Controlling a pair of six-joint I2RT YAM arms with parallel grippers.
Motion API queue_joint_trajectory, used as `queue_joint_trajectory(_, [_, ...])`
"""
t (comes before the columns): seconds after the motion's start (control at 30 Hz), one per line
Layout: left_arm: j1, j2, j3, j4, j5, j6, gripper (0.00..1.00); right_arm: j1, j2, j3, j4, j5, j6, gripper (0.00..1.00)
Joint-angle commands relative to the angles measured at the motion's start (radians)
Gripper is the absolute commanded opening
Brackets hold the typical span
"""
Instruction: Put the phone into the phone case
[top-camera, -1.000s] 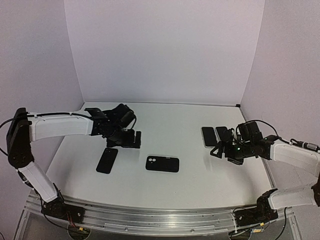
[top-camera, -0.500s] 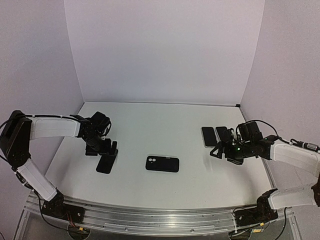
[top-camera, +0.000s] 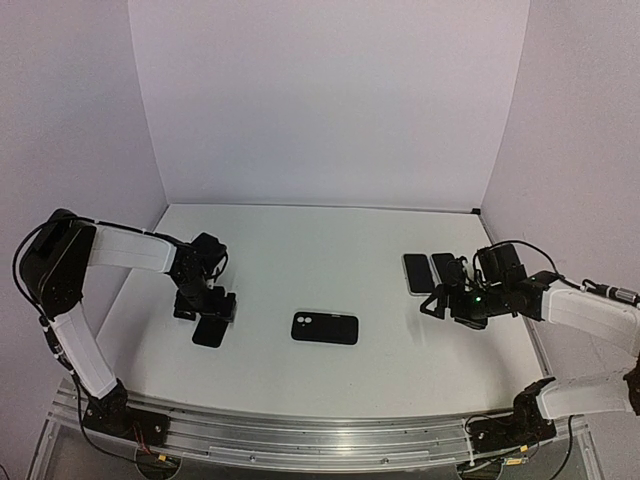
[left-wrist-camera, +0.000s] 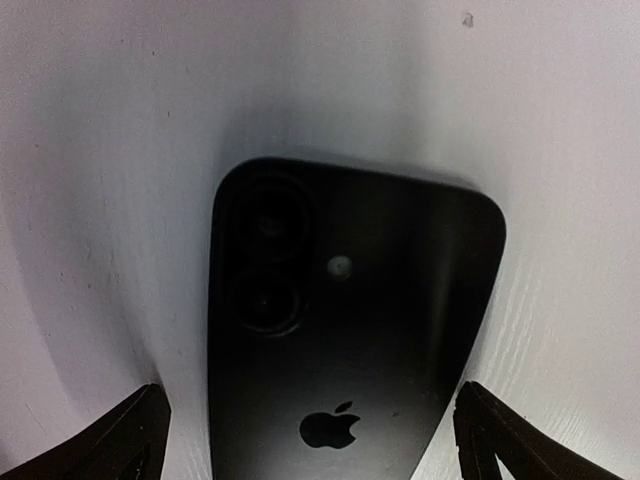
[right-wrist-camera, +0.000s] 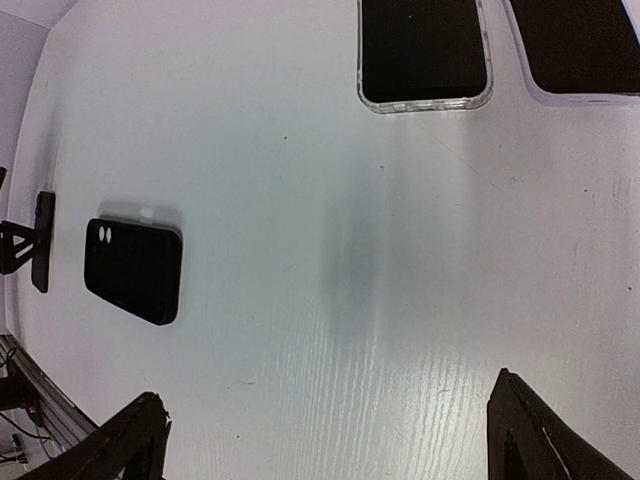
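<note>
Straddling the black phone (left-wrist-camera: 350, 320), which lies back-up at the left of the table (top-camera: 400, 365), the left gripper (top-camera: 208, 311) spreads its fingers wide. The black phone case (top-camera: 325, 327) lies apart at centre. The right gripper (top-camera: 436, 302) hovers wide open, with a clear-cased handset (right-wrist-camera: 424, 50) just beyond.
</note>
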Motion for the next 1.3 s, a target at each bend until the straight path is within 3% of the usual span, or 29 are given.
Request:
queue_joint_trajectory(0.0, [0.007,0.062,0.049,-0.006,0.016,0.016,1.00,0.003,-0.015,-0.007,-0.002,0.004,-0.013,0.97])
queue_joint_trajectory(0.9, [0.006,0.215,0.005,0.025,0.183,0.017,0.72,0.003,-0.027,-0.014,-0.002,0.063,0.008,0.96])
queue_joint_trajectory(1.1, [0.006,0.242,0.035,0.010,0.159,0.014,0.46,0.003,-0.024,-0.010,-0.002,0.068,0.018,0.96])
queue_joint_trajectory(1.27, [0.005,0.159,0.073,-0.004,0.145,-0.021,0.24,0.003,-0.023,-0.004,-0.001,0.056,0.026,0.95])
